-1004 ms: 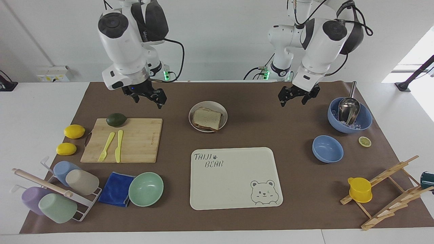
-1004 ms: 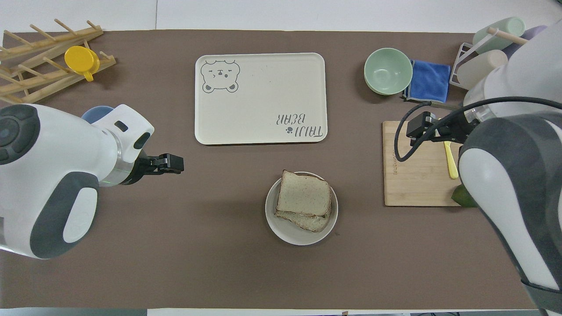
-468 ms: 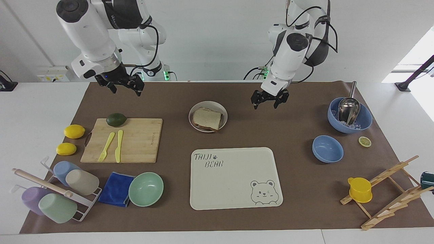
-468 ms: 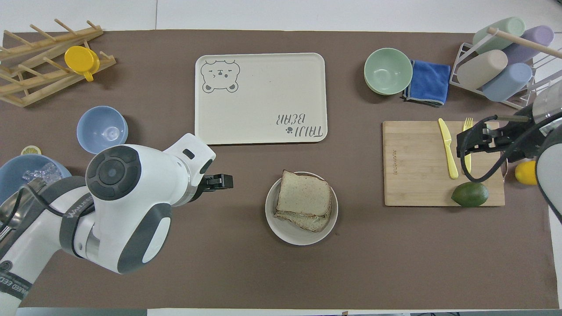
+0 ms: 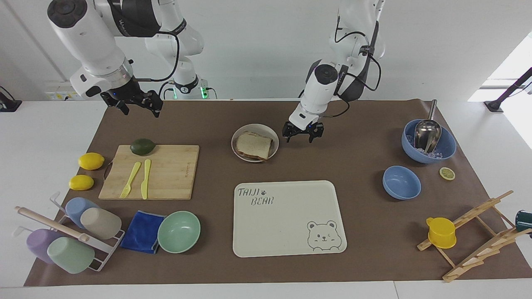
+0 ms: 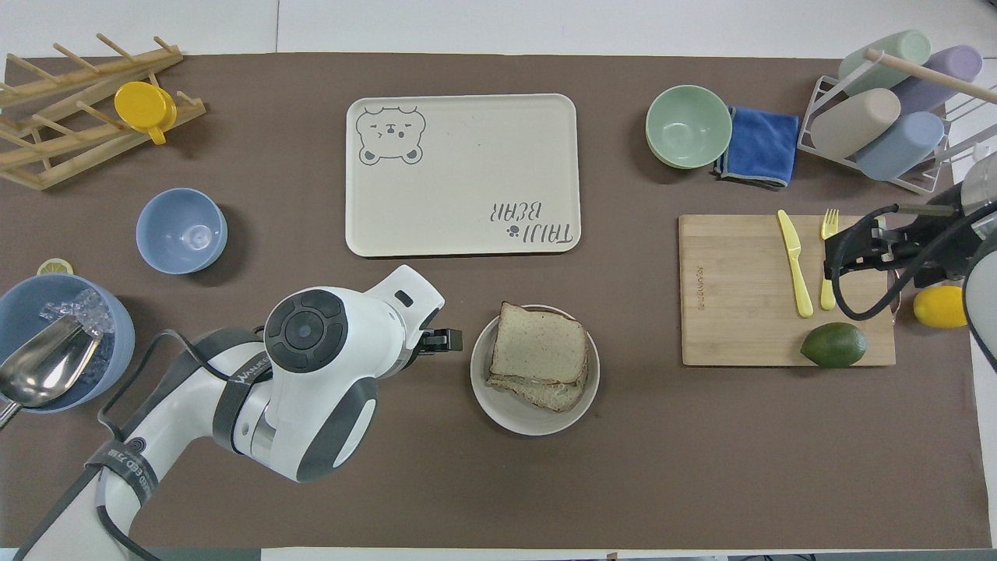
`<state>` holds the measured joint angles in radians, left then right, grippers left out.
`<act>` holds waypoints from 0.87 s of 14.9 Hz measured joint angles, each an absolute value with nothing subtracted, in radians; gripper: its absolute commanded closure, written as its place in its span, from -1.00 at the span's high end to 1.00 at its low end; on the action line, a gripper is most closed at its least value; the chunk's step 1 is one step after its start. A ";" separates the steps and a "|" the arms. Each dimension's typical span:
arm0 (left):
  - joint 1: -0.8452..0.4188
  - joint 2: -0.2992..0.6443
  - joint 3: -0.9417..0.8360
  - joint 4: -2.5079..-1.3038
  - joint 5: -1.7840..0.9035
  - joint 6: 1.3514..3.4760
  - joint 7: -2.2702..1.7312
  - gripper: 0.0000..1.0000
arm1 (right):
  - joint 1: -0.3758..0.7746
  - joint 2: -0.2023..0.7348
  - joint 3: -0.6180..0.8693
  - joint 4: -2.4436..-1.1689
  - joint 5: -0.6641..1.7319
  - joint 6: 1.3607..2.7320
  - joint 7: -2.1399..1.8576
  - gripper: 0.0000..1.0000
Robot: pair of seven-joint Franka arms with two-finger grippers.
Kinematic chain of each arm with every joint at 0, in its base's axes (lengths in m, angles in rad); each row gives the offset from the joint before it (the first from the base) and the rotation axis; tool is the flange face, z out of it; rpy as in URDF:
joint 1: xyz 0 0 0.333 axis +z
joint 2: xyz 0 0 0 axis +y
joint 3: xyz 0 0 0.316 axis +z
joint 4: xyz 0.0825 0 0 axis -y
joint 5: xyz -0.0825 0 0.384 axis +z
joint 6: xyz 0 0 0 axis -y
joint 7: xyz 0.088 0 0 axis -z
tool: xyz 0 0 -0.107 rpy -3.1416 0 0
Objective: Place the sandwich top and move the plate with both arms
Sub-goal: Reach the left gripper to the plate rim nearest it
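Sandwich top [image 5: 254, 144]: squarish slice of speckled light-brown bread with a darker crust, lying flat on a second slice, both on the plate, slightly askew so the lower slice peeks out.
Plate [image 5: 274, 141]: small round shallow cream dish, smooth and matte, on the brown table mat [image 5: 357, 216] mid-table, nearer to the robots than the tray.
Left gripper [image 5: 302, 135]: there it is, low over the mat just beside the plate, at the plate's 3 o'clock in the facing view, apart from the rim; fingers pointing down, spread apart, holding nothing.
Left arm [image 6: 311, 374]: bent steeply, white shell with grey bands, wrist angled down toward the plate.
Right gripper [image 5: 135, 101]: up high over the mat's edge at the right arm's end, at 12 o'clock from the cutting board in the facing view; fingers parted and empty.
Right arm [image 5: 83, 33]: raised, forearm slanting down, waiting.
Tray [image 5: 286, 216]: rectangular cream tray with rounded corners and a bear print, at the plate's 6 o'clock in the facing view.
Cutting board [image 5: 166, 174]: pale wood, carrying a yellow plastic fork [image 5: 130, 179], a yellow knife [image 5: 145, 178] and a dark green avocado [image 5: 142, 146].
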<state>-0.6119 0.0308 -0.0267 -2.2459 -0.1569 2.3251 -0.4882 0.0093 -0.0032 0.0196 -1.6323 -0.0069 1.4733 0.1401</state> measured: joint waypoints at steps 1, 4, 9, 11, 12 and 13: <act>-0.618 0.040 -0.027 -2.247 -0.164 2.341 -0.488 0.97 | 0.010 -0.003 0.023 -1.629 -0.008 1.473 0.140 1.00; -0.652 0.073 -0.027 -2.248 -0.220 2.374 -0.483 0.94 | 0.011 -0.005 0.027 -1.620 -0.013 1.473 0.140 1.00; -0.686 0.086 -0.028 -2.251 -0.274 2.378 -0.478 0.87 | 0.023 -0.004 0.014 -1.618 -0.013 1.460 0.140 1.00; -0.697 0.089 -0.028 -2.257 -0.285 2.378 -0.478 0.81 | 0.035 0.003 -0.008 -1.617 -0.013 1.459 0.140 1.00; -0.700 0.091 -0.028 -2.258 -0.289 2.378 -0.478 0.77 | 0.036 0.009 -0.015 -1.616 -0.013 1.457 0.139 1.00; -0.703 0.092 -0.028 -2.259 -0.295 2.378 -0.477 0.74 | 0.035 0.013 -0.018 -1.615 -0.013 1.457 0.137 1.00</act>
<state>-0.7031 0.0915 -0.0281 -2.2592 -0.2948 2.3776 -0.4774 0.0353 0.0128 -0.0183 -1.6150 -0.0133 1.4573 0.1367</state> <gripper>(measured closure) 0.088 0.000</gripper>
